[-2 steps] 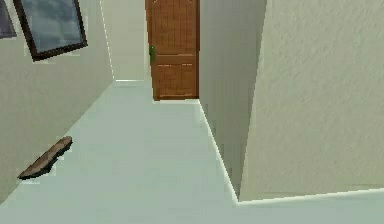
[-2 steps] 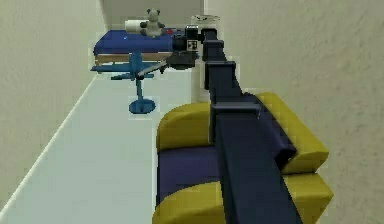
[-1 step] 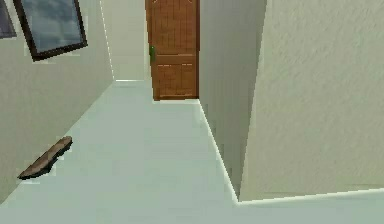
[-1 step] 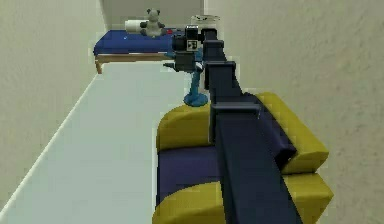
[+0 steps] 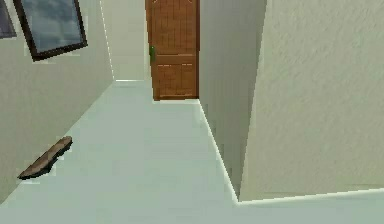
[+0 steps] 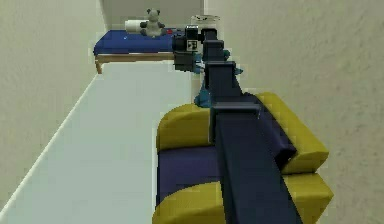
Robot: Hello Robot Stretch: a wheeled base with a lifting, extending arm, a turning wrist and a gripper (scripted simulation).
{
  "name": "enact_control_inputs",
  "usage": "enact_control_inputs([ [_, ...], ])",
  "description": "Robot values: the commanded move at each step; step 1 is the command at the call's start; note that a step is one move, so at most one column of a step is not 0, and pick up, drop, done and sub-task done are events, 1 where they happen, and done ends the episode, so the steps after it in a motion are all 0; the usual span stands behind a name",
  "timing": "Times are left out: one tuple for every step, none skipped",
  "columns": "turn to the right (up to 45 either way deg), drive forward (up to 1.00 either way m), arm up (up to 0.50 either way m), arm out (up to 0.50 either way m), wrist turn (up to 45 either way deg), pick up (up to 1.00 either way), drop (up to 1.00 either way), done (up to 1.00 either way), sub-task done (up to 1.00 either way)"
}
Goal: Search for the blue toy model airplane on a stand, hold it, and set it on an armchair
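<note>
Nearest me, the dark arm (image 6: 245,140) is stretching over a yellow armchair (image 6: 185,135) with a blue seat. A small blue thing (image 6: 203,97), too small to call the airplane, is peeking out at the chair's back edge, just left of the arm. Farther out, the gripper (image 6: 183,55) is hanging before a blue bed (image 6: 125,45) carrying a teddy bear (image 6: 150,22), so I cannot tell how its jaws are standing or whether it is holding anything. In the hallway a skateboard (image 5: 45,158) is lying by the wall, and a wooden door (image 5: 173,50) is standing at the far end.
</note>
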Motion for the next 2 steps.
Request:
enact_control_inputs([
  [0.0,0.00,-0.46,0.00,0.0,0.00,0.00,0.00,0.00],
  [0.0,0.00,-0.32,0.00,0.0,0.00,0.00,0.00,0.00],
])
